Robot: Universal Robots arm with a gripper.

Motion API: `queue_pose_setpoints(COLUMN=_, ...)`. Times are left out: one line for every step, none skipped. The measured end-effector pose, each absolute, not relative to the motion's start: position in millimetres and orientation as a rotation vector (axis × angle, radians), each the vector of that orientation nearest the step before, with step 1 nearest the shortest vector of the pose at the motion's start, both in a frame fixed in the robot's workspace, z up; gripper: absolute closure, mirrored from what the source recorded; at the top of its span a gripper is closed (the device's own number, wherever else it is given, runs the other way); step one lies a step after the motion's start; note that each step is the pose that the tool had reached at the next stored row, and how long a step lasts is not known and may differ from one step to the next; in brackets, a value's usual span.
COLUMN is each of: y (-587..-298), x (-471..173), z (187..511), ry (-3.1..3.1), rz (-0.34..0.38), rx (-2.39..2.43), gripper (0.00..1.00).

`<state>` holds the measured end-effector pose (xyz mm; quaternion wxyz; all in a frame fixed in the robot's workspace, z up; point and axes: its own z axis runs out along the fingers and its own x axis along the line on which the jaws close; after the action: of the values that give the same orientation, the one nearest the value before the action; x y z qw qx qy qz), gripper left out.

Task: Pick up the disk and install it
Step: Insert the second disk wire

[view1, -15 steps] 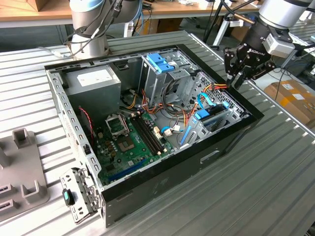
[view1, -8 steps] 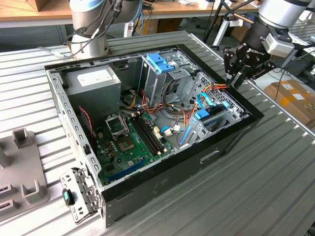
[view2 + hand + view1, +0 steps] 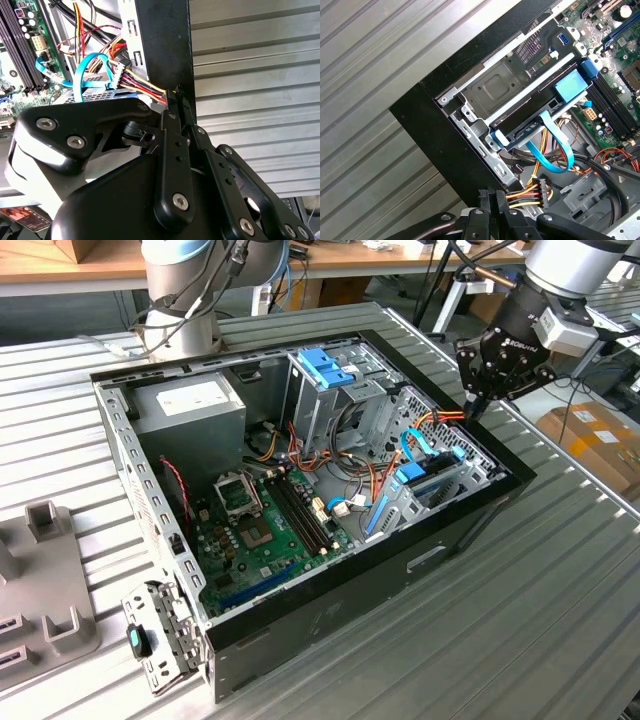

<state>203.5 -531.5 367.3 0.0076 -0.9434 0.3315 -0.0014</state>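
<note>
The disk (image 3: 432, 478) lies in its bay at the end of the open computer case (image 3: 330, 625) towards the exterior view's right. Its blue side rail is visible. In the first wrist view the disk (image 3: 522, 124) is a dark slab held in the metal bay, with a blue data cable (image 3: 547, 150) looping beside it. My gripper (image 3: 468, 412) hangs over the case's black wall near that bay, apart from the disk. Its fingers (image 3: 172, 130) are shut. A bundle of red, yellow and orange power wires (image 3: 522, 196) runs straight into the closed fingertips (image 3: 486, 196).
Inside the case are a grey power supply (image 3: 190, 400), a metal cage with a blue latch (image 3: 325, 365) and the green motherboard (image 3: 255, 530). A grey fixture (image 3: 45, 570) sits on the slatted table on the exterior view's left. A second arm's base (image 3: 180, 300) stands behind the case.
</note>
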Motion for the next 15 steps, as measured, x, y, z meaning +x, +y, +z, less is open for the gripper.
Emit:
queue_pose_setpoints(y=-531.5, x=203.5, z=367.3, ry=1.036, rz=-0.004, rx=-2.950, gripper=0.84)
queue_pose_setpoints(y=-531.5, x=203.5, z=367.3, ry=1.036, rz=-0.004, rx=-2.950, gripper=0.84)
queue_pose_setpoints(y=-531.5, x=203.5, z=367.3, ry=1.036, rz=-0.004, rx=-2.950, gripper=0.84)
queue_pose_setpoints(y=-531.5, x=203.5, z=367.3, ry=1.036, rz=-0.004, rx=-2.950, gripper=0.84)
queue_pose_setpoints(y=-531.5, x=203.5, z=367.3, ry=1.036, rz=-0.004, rx=-2.950, gripper=0.84)
queue_pose_setpoints(y=-531.5, x=203.5, z=367.3, ry=1.036, rz=-0.004, rx=-2.950, gripper=0.84)
queue_pose_setpoints(y=-531.5, x=203.5, z=367.3, ry=1.036, rz=-0.004, rx=-2.949, gripper=0.84)
queue_pose_setpoints(y=-531.5, x=203.5, z=367.3, ry=1.036, rz=-0.004, rx=-2.949, gripper=0.84)
queue_pose_setpoints(y=-531.5, x=203.5, z=367.8, ry=1.036, rz=-0.004, rx=-2.949, gripper=0.84)
queue_pose_setpoints(y=-531.5, x=203.5, z=368.3, ry=1.036, rz=-0.004, rx=-2.950, gripper=0.84)
queue_pose_setpoints(y=-531.5, x=203.5, z=368.5, ry=1.036, rz=-0.004, rx=-2.949, gripper=0.84)
queue_pose_setpoints(y=-531.5, x=203.5, z=368.5, ry=1.036, rz=-0.004, rx=-2.949, gripper=0.84)
queue_pose_setpoints(y=-531.5, x=203.5, z=368.7, ry=1.036, rz=-0.004, rx=-2.949, gripper=0.84)
queue_pose_setpoints(y=-531.5, x=203.5, z=368.8, ry=1.036, rz=-0.004, rx=-2.950, gripper=0.84)
queue_pose_setpoints(y=-531.5, x=203.5, z=368.8, ry=1.036, rz=-0.004, rx=-2.950, gripper=0.84)
